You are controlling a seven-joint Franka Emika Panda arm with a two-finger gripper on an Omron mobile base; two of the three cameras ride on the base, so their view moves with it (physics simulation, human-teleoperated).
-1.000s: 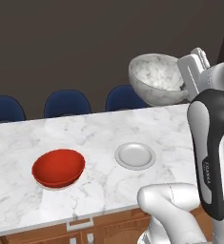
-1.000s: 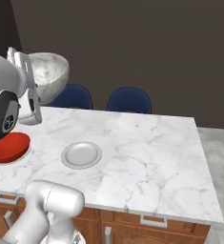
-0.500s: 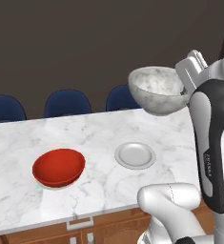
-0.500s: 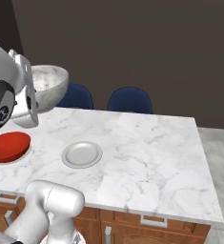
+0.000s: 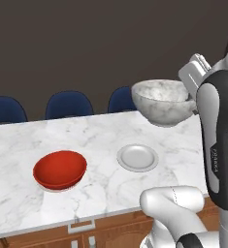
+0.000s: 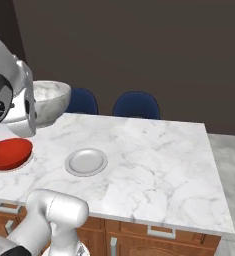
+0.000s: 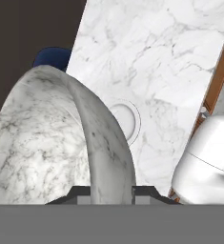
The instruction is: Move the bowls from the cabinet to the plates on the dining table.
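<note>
— Two bowls, and one is already down: on the dining table [image 5: 18, 145] the red bowl [image 5: 60, 169] sits toward the near edge, apparently on its own plate, though we can hardly see any plate under it.

— And the other?

— We carry the marbled bowl [image 5: 163, 101] in the air, above the table's far edge. The gripper [image 7: 111, 190] is clamped on its rim, one fingertip on each side of the wall, as the hand view shows.

— So where is our target from there?

— The empty plate [image 5: 138, 157] lies on the marble between the red bowl and our arm, roughly midway between far and near edge. From the bowl it is down and toward the near edge, a little to the left in the left base view.

— Are we over it yet?

— We judge not; the bowl hangs past the plate's far side, nearer the blue chairs [image 5: 69, 104]. We would need to draw it back toward us and lower it, keeping it level, since the plate is narrower than the bowl.
</note>
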